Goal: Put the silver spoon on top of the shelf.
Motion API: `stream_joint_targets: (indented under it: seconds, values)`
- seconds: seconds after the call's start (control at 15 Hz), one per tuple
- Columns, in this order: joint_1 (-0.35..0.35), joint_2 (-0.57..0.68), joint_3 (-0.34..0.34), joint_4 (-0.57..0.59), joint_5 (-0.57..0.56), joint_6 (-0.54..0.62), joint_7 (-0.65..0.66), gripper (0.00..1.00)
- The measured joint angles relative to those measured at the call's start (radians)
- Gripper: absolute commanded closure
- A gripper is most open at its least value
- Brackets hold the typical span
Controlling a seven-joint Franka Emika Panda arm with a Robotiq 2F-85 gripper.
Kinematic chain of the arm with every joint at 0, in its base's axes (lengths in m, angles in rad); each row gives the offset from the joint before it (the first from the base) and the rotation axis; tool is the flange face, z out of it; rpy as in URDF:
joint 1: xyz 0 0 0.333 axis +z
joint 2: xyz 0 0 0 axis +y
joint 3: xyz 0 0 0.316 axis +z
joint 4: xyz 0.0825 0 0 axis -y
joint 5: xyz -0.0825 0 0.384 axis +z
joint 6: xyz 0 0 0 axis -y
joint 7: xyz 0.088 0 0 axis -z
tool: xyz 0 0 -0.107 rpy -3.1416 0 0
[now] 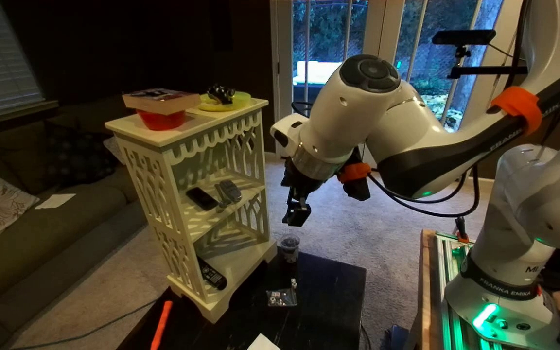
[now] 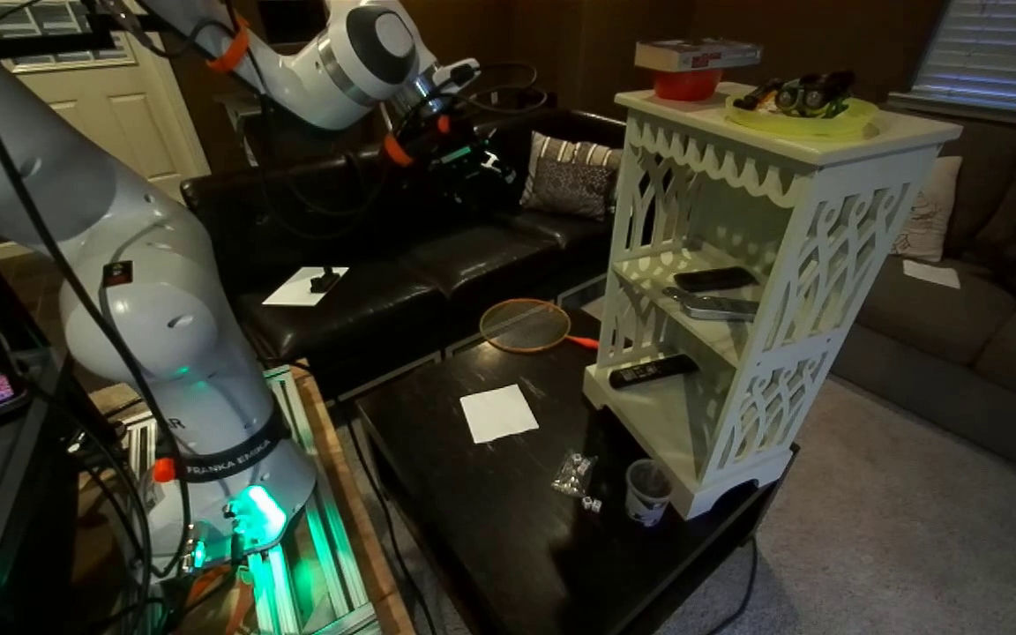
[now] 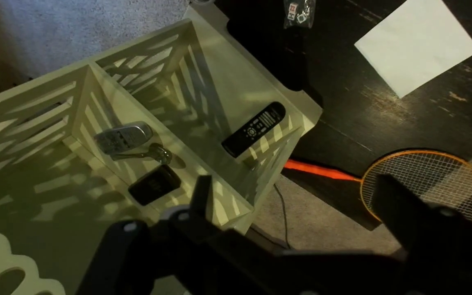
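The silver spoon [image 3: 160, 154] lies on the middle tier of the cream-white shelf [image 3: 236, 57], between a silver handset [image 3: 123, 137] and a black phone [image 3: 154, 185]. The spoon is small in an exterior view [image 1: 221, 206]. The shelf, with its lattice sides and flat top, shows upright in both exterior views [image 1: 212, 125] [image 2: 900, 137]. My gripper [image 3: 295, 180] is open and empty, its fingers wide apart. It points down in front of the shelf's open side, apart from it, in an exterior view [image 1: 297, 214]. It is dark and hard to make out in an exterior view [image 2: 477, 168].
On the shelf top are a red bowl [image 2: 687, 85] under a box [image 2: 698, 55] and a yellow plate [image 2: 799, 125] holding dark items. A remote [image 3: 254, 129] lies on the bottom tier. The black table [image 2: 437, 481] bears a cup [image 2: 648, 492], paper [image 2: 499, 413] and racket [image 2: 526, 326].
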Motion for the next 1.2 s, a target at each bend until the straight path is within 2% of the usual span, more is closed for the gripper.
stream_joint_targets:
  seconds: [0.2, 0.33, 0.47, 0.67, 0.8, 0.93, 1.07, 1.2]
  values:
    - [-0.018, 0.026, 0.047, 0.001, -0.058, 0.005, 0.110, 0.00]
    - [-0.064, 0.077, 0.149, 0.005, -0.132, 0.050, 0.256, 0.00]
    - [-0.165, 0.128, 0.288, 0.026, -0.251, 0.101, 0.411, 0.00]
    - [-0.367, 0.181, 0.504, 0.079, -0.479, 0.105, 0.604, 0.00]
    - [-0.477, 0.209, 0.607, 0.113, -0.628, 0.077, 0.707, 0.00]
    - [-0.555, 0.250, 0.677, 0.141, -0.753, 0.019, 0.797, 0.00]
    - [-0.593, 0.296, 0.705, 0.156, -0.781, -0.024, 0.810, 0.00]
    - [-0.601, 0.326, 0.708, 0.164, -0.785, -0.036, 0.810, 0.00]
